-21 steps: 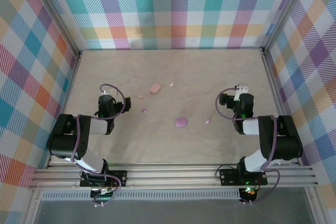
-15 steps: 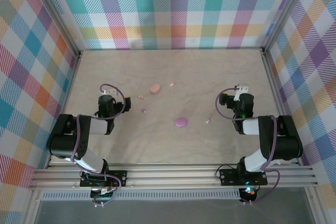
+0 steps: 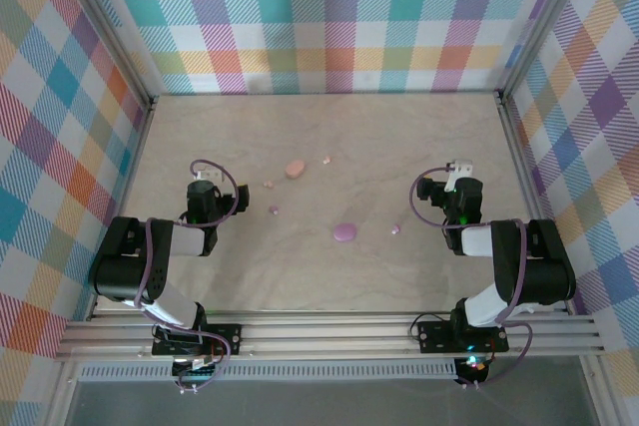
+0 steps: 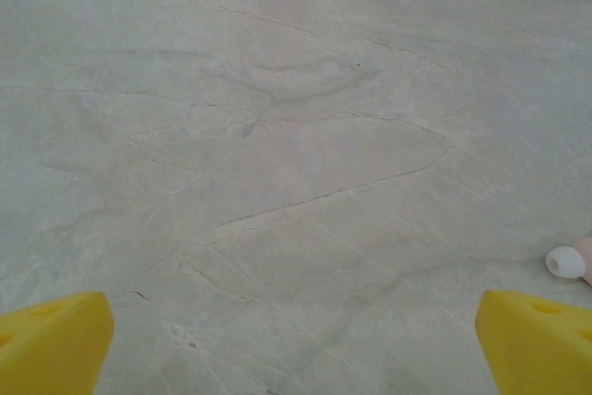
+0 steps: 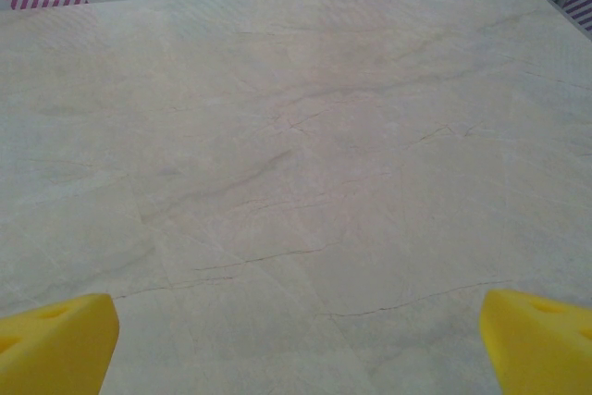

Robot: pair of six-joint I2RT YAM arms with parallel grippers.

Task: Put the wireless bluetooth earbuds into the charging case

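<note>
A salmon-pink oval case (image 3: 295,168) lies at mid-table, and a purple oval case (image 3: 344,232) lies nearer the arms. Two tiny pink earbuds (image 3: 326,159) (image 3: 268,184) flank the pink case. One purple earbud (image 3: 274,210) rests left of the purple case, another (image 3: 396,228) right of it. My left gripper (image 3: 204,181) (image 4: 296,349) stands open over bare table, with a pale pink earbud (image 4: 565,261) at the right edge of its view. My right gripper (image 3: 458,171) (image 5: 296,344) is open too, nothing between its yellow fingertips (image 5: 55,335).
The beige marbled table (image 3: 329,286) is walled by plaid panels on three sides, with metal posts (image 3: 110,37) at the back corners. An aluminium rail (image 3: 329,331) carrying both arm bases runs along the near edge.
</note>
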